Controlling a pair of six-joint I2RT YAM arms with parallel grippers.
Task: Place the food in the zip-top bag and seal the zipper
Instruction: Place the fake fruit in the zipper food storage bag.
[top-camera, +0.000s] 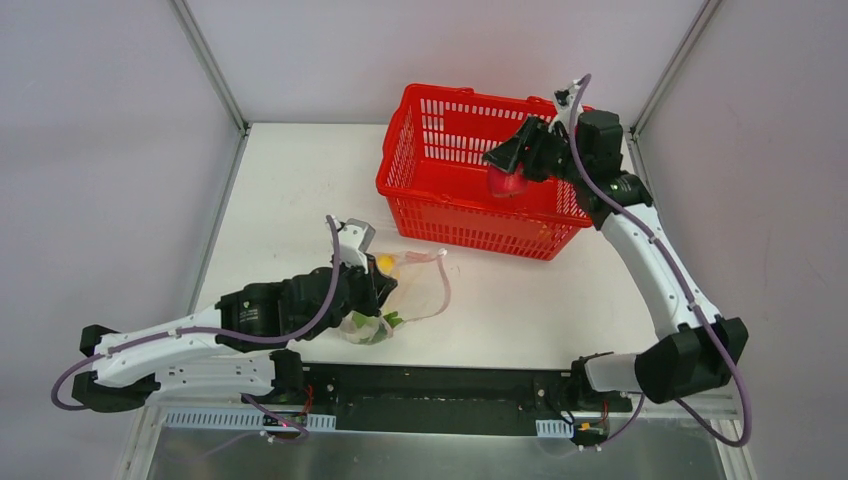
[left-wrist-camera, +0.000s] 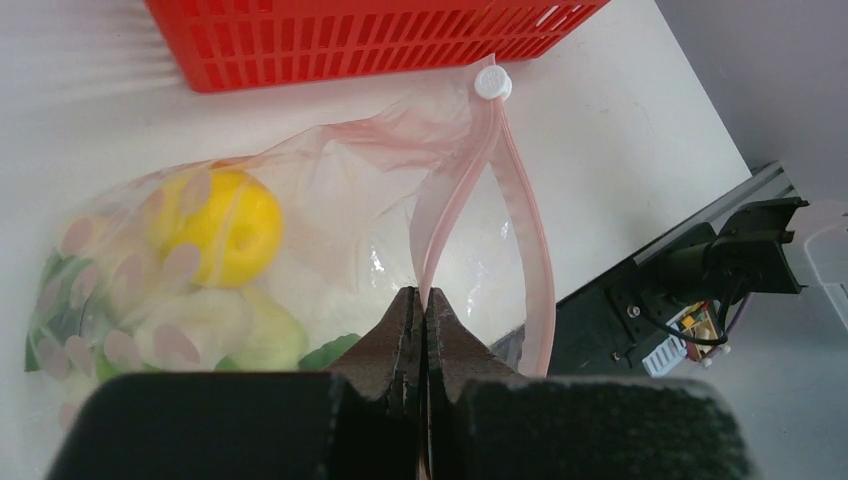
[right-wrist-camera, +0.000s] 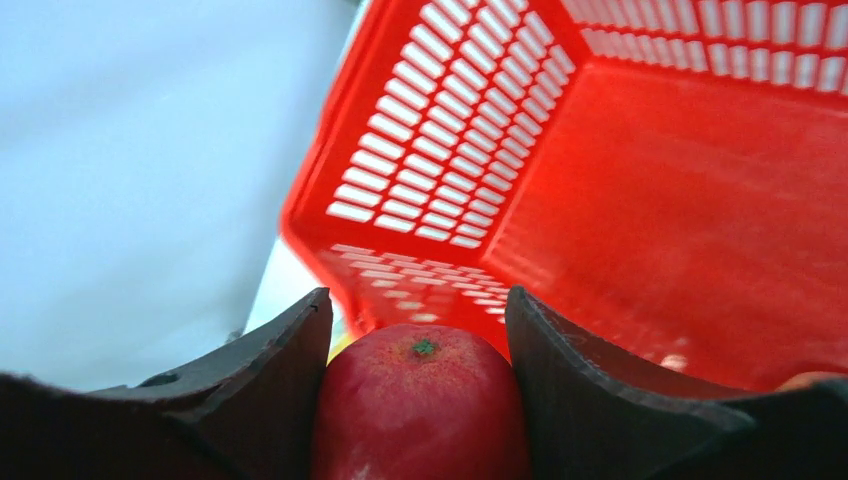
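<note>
My right gripper (right-wrist-camera: 418, 335) clasps a red apple (right-wrist-camera: 420, 415), likely hard and slick, around its middle over the far basket (right-wrist-camera: 400, 180). My left gripper (left-wrist-camera: 422, 312) is clenched on the zipper (left-wrist-camera: 452, 195) of the limp bag (left-wrist-camera: 330, 225), near left.

White table (top-camera: 300, 190), pale grey walls (top-camera: 90, 120), aluminium corner posts (top-camera: 209, 60).

Bag (top-camera: 425, 285) left of basket (top-camera: 470, 215), apple (top-camera: 508, 182) seemingly above.

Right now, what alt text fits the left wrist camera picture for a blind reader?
The left gripper, shut, pinches the pink zipper of a clear zip-top bag whose mouth gapes open. Inside lie a yellow ball and green and white toy vegetables; a red basket stands beyond.
</note>
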